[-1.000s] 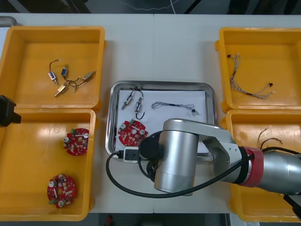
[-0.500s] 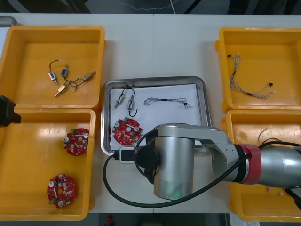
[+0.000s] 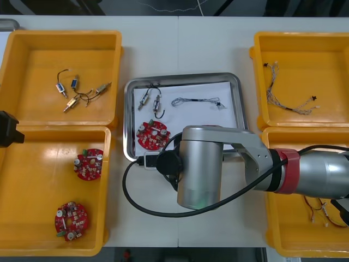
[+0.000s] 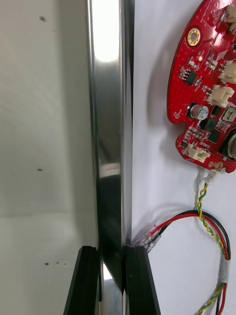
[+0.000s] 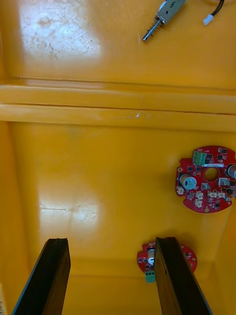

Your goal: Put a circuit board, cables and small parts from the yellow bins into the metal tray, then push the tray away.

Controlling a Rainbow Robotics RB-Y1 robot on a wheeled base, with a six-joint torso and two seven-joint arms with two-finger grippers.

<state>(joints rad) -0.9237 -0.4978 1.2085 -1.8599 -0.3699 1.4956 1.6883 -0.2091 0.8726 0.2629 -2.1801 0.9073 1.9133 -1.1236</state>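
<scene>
**Loaded metal tray [image 3: 238, 103], gripped at the rim**

Shiny rim, white inside. It sits mid-table between the yellow bins [image 3: 106, 164].

Contents:
- one round red circuit board [image 3: 152, 135] in the near left corner
- two small metal parts [image 3: 151, 101] with black leads
- a thin twisted cable [image 3: 196, 101]
- a red and yellow cable [image 4: 209, 221] beside the board

Right gripper [image 4: 113, 256]: clamped on the tray's near rim, one finger inside and one outside.

Left gripper [image 5: 113, 241]: fingers apart, parked over the left near bin, above two spare boards [image 5: 206, 179].

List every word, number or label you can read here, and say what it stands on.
No readable text anywhere.
Round red circuit board in the shiny metal tray: white print, too small to read.
Right gripper, shut on the tray's rim, and open left gripper over a yellow bin: unmarked.
</scene>
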